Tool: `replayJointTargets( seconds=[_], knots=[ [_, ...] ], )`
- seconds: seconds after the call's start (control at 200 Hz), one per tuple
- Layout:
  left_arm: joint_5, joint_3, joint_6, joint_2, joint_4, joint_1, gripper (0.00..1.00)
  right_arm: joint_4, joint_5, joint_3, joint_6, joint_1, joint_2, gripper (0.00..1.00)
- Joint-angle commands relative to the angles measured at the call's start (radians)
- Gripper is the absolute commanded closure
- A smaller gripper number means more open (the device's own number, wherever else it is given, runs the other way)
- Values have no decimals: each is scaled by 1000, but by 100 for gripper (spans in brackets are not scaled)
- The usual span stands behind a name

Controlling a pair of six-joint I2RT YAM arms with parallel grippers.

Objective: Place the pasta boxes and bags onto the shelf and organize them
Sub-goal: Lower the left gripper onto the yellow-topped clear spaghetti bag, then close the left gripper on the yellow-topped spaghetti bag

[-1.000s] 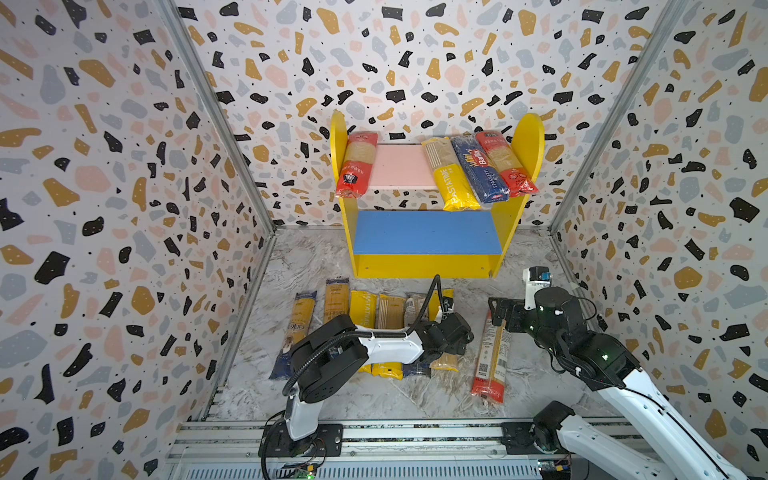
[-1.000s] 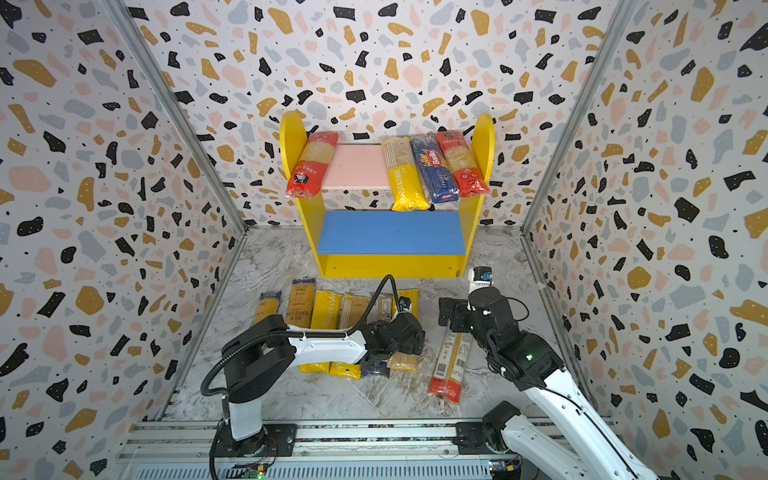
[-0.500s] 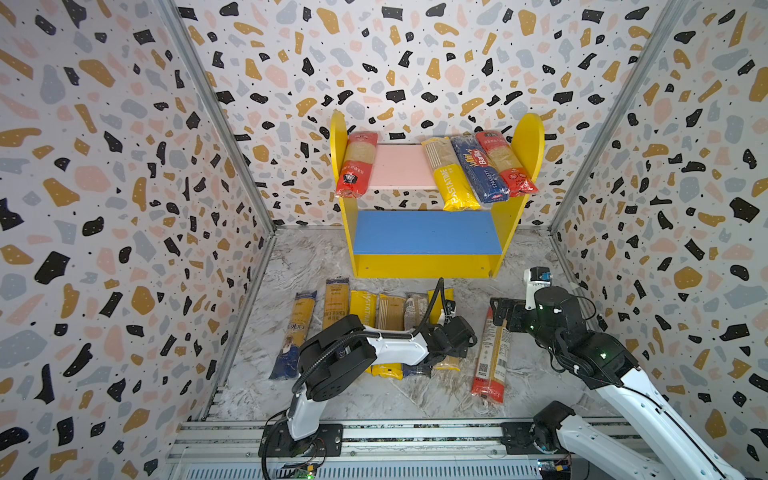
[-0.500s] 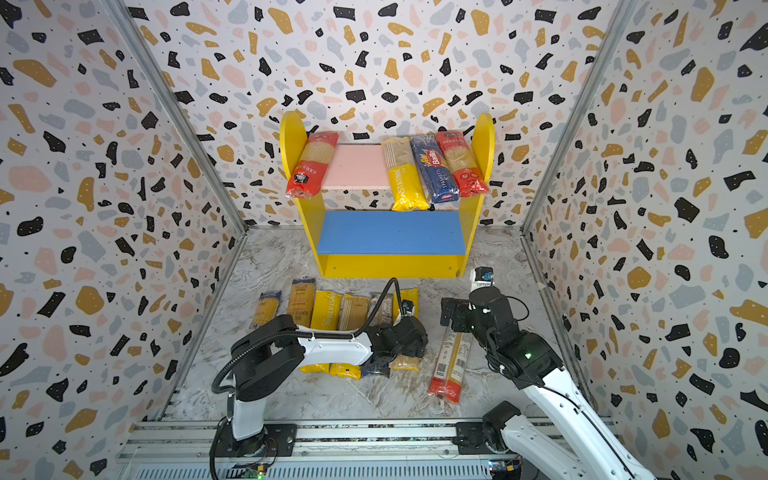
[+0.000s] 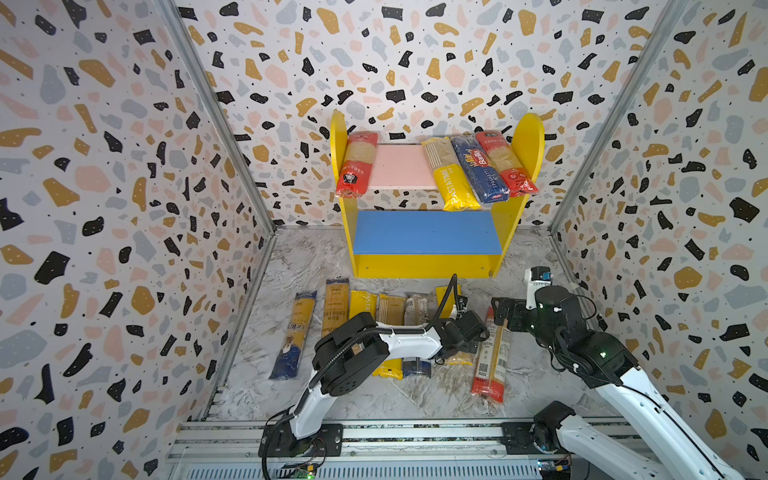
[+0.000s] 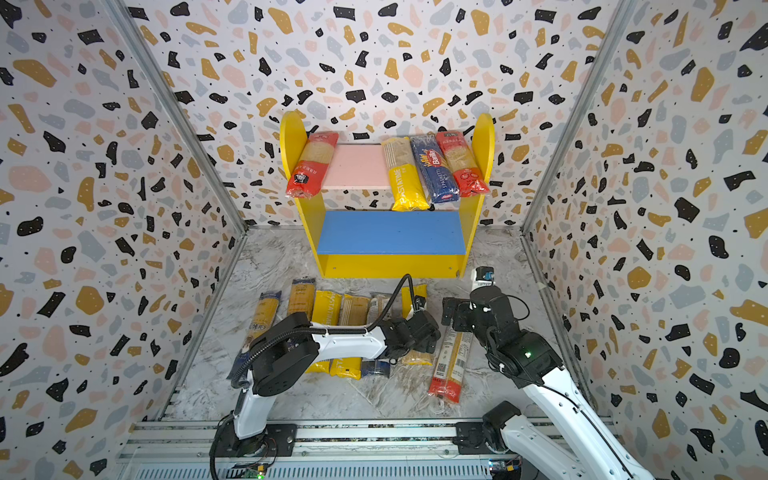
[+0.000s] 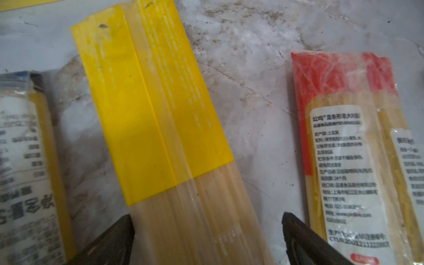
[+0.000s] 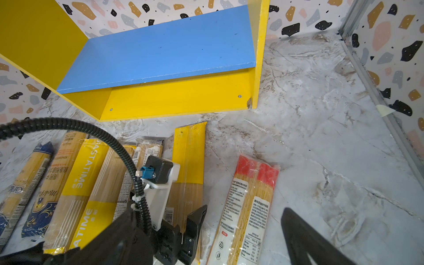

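- Nearby, on the counter (image 5: 415, 403): seven spaghetti packets left to shelve, lying flat and lengthwise in a row, no boxes in sight.
- Leftmost in that row, a blue-gold packet (image 5: 293, 332); rightmost and a little apart, a red packet (image 5: 488, 365), label side up.
- Just left of the red packet, a yellow-ended packet (image 7: 160, 114), clear part toward the near side.
- Left hand (image 7: 206, 215) spread wide, gripping nothing, jaws straddling the clear part of the yellow-ended packet; likely the next pick.
- Right hand (image 8: 244, 208) equally wide and unladen, poised over the red packet; not touching it.
- Farther back, the shelf (image 5: 528, 137) against the far wall, lower blue board (image 5: 426, 232) holding nothing.
- Above it, the pink upper board (image 5: 399, 166) carrying four packets: a shelved red packet (image 5: 357, 162) at the left side, a gap, then a PASTATIME packet (image 5: 451, 178), a Barilla packet (image 5: 478, 166) and a far-right red packet (image 5: 505, 162) packed together, near ends hanging past the front edge.
- By count, a bit over a third done; most of the placing, and any tidying of the overhang, yet to come.
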State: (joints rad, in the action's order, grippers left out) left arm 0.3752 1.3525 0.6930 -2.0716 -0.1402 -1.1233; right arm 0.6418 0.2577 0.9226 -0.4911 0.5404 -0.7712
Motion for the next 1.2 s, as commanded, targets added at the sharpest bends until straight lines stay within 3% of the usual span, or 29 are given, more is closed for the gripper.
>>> replayJointTargets(
  seconds=[0.0,0.621,0.701,0.856,1.076,1.161,1.196],
  knots=[
    [51,-32,27,42,-21,-12,0,19,11,-4,11,-6,18,1],
    [17,27,132,-117,-13,-55,3,33,-8,-9,51,-29,74,1],
    [12,7,144,-133,-1,-56,12,38,-8,2,58,-31,75,1],
    [-4,-50,159,-145,24,-55,52,48,-9,20,68,-34,82,1],
    [-25,-122,159,-135,68,-56,82,49,-24,25,72,-36,77,1],
    [-24,-148,142,-114,74,-55,100,46,-32,27,69,-36,75,1],
    [-18,-158,130,-101,73,-56,100,43,-36,25,67,-36,73,1]
  ],
)
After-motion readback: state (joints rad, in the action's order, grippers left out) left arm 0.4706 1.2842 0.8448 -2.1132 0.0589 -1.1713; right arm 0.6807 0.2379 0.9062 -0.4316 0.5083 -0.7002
